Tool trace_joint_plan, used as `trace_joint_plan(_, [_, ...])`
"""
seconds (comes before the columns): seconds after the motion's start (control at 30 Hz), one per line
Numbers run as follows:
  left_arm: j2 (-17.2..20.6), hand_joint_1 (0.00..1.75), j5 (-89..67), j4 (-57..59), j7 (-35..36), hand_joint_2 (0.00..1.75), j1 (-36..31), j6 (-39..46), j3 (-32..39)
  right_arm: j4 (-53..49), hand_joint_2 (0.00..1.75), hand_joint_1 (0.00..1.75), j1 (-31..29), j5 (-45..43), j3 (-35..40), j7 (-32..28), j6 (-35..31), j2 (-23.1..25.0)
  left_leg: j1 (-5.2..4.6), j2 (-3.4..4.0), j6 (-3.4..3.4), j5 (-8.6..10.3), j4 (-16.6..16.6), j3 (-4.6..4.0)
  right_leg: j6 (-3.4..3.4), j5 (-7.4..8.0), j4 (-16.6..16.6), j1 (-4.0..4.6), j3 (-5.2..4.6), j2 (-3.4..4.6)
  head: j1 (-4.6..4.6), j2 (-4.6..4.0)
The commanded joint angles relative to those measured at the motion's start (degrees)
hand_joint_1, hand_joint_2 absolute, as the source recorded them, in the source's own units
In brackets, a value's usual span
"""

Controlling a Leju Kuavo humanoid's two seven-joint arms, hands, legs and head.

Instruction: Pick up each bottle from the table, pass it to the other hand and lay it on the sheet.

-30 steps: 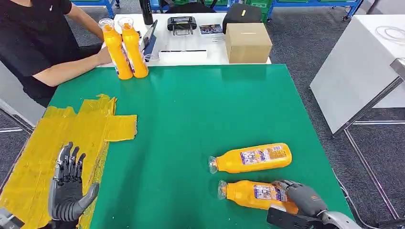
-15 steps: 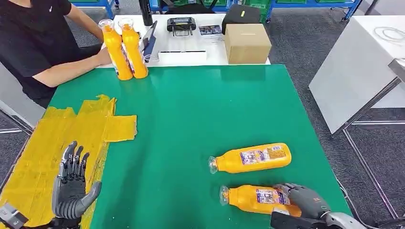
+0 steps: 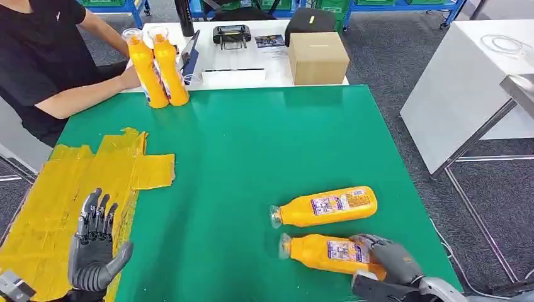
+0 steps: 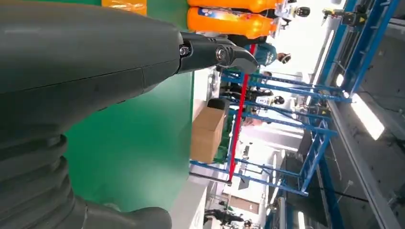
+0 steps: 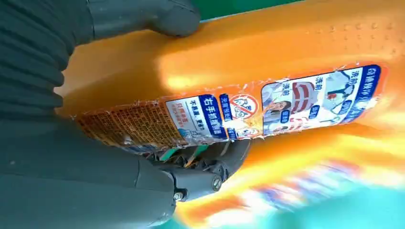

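Two orange bottles lie on their sides on the green table [image 3: 252, 145] at the near right. My right hand [image 3: 391, 261] grips the base end of the nearer bottle [image 3: 321, 251]; in the right wrist view the thumb and fingers [image 5: 200, 179] wrap its labelled body [image 5: 267, 52]. The farther bottle [image 3: 327, 207] lies free just beyond it. My left hand [image 3: 94, 248] is held open, fingers spread, over the near part of the yellow sheet [image 3: 56, 189] at the near left. The left wrist view has its fingers [image 4: 210, 52] holding nothing.
A person in black sits at the far left, a hand beside two upright orange bottles [image 3: 157, 63] at the table's far edge. A cardboard box [image 3: 318, 56] and small devices stand on the white table behind. A white table stands to the right.
The whole picture has shifted slightly, so the camera moved. My right hand stays wrapped on the nearer bottle, which has edged a little left. My left hand has hardly moved.
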Motion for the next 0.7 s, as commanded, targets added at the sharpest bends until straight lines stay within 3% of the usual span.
trace_joint_plan(0.03, [-1.6, 0.00, 0.8, -1.9, -0.6, 1.75, 1.0, -0.5, 0.1, -2.9, 1.75, 1.75, 1.9, -7.8, -15.0, -12.9, 4.8, 27.4, 0.08, -0.12, -0.21, 0.17, -0.1, -0.29, -0.10, 0.08, 0.0, 0.08, -0.21, -0.06, -0.07, 0.00])
trace_joint_plan(0.2, [-2.2, 0.00, 4.3, -0.9, 1.3, 1.75, 0.4, -0.3, -1.1, -2.3, 1.75, 1.75, -0.3, -11.6, -21.0, -16.1, 11.6, 31.9, 0.06, -0.72, -0.17, 0.27, 0.1, -0.76, 0.00, 0.01, 0.3, -0.05, -0.21, -0.60, -0.02, 0.00])
trace_joint_plan(0.33, [-2.4, 0.00, 6.7, 0.7, 3.4, 1.75, -0.3, 0.0, -2.3, 2.0, 1.75, 1.75, -6.3, -11.1, -18.7, -15.6, 13.4, 34.9, 0.01, -0.49, -0.16, 0.36, 0.0, -0.94, 0.00, 0.13, 0.3, -0.09, -0.42, -0.38, -0.04, 0.00])
trace_joint_plan(0.5, [-2.3, 0.00, 7.7, 0.8, 4.7, 1.75, 0.0, 0.0, -3.8, 3.8, 1.75, 1.75, -8.6, -11.2, -17.0, -14.7, 13.3, 36.0, -0.06, -0.58, -0.16, 0.38, 0.0, -1.00, 0.00, 0.11, 0.3, -0.15, -0.46, -0.48, -0.04, 0.00])
trace_joint_plan(0.7, [-1.0, 0.00, 11.5, 1.8, 9.0, 1.75, 0.7, -1.7, -10.5, 13.8, 1.75, 1.75, -17.8, -11.1, -11.7, -12.3, 12.1, 40.5, -0.12, -0.42, -0.15, 0.34, 0.0, -0.93, 0.01, 0.09, 0.3, -0.20, -0.42, -0.33, -0.04, 0.00])
